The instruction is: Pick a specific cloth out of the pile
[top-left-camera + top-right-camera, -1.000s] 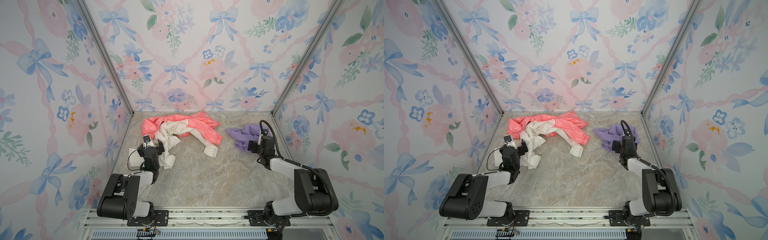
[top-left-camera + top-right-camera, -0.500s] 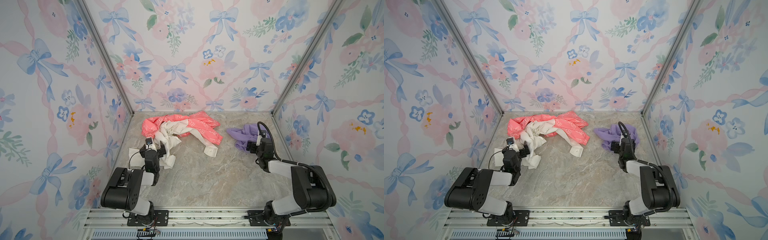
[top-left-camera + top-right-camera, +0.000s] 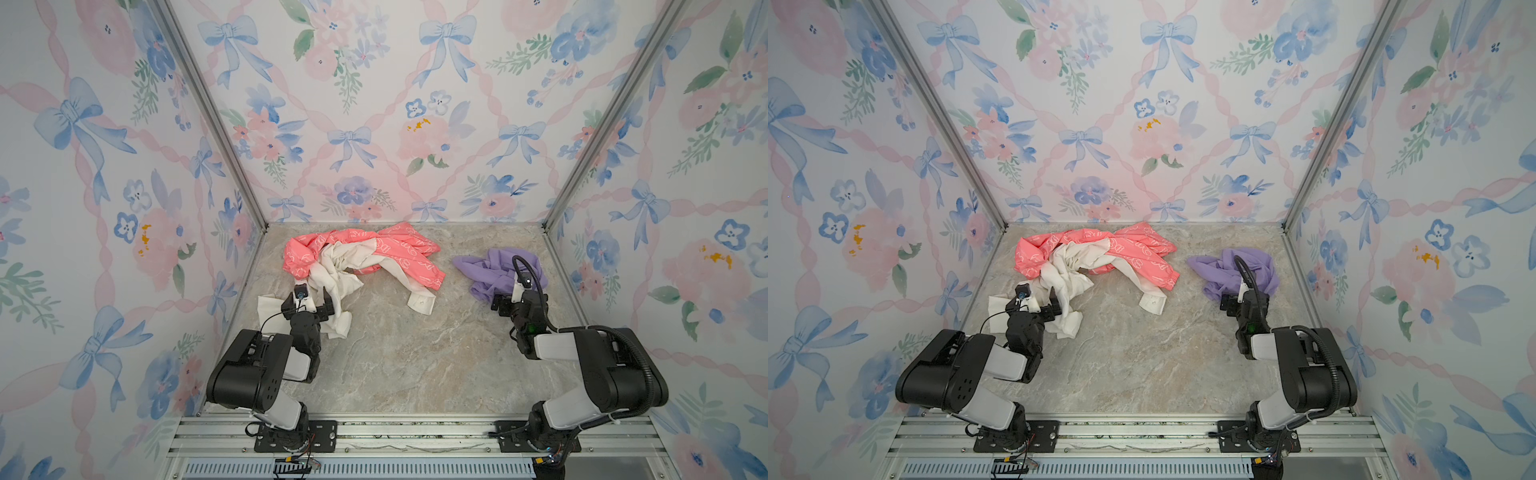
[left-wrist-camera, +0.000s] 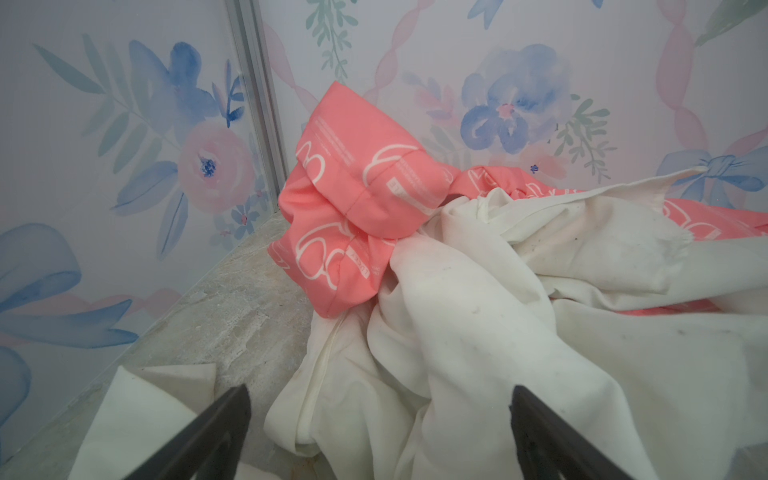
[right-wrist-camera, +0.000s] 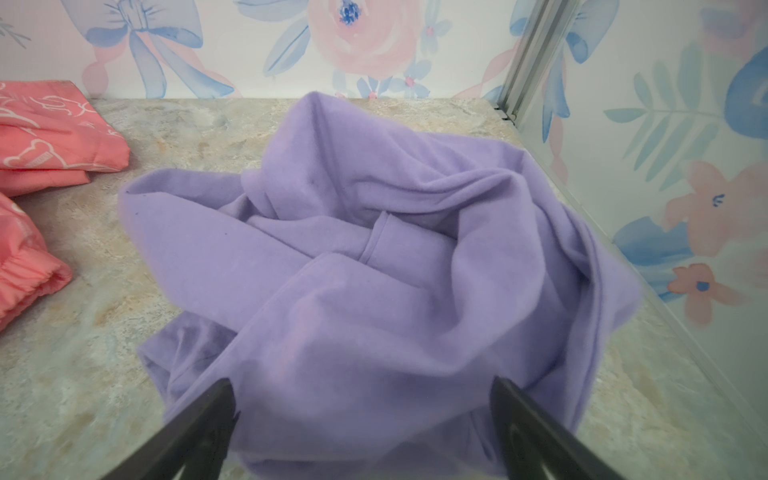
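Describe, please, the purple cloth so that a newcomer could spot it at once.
On the marbled tabletop, look toward the right wall. The cloth lies there crumpled, apart from the pile. It alone is plain lavender; its neighbours are printed coral-pink and cream-white.

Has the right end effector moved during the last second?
Yes. Judged against the lavender cloth, which has not shifted, the right end effector has drawn back slightly toward the front rail, its jaws open.

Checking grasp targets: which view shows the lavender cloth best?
Right wrist view: the lavender cloth fills the frame, folds and hem clear. Both top views show it small, partly behind the right arm. Left wrist view misses it.
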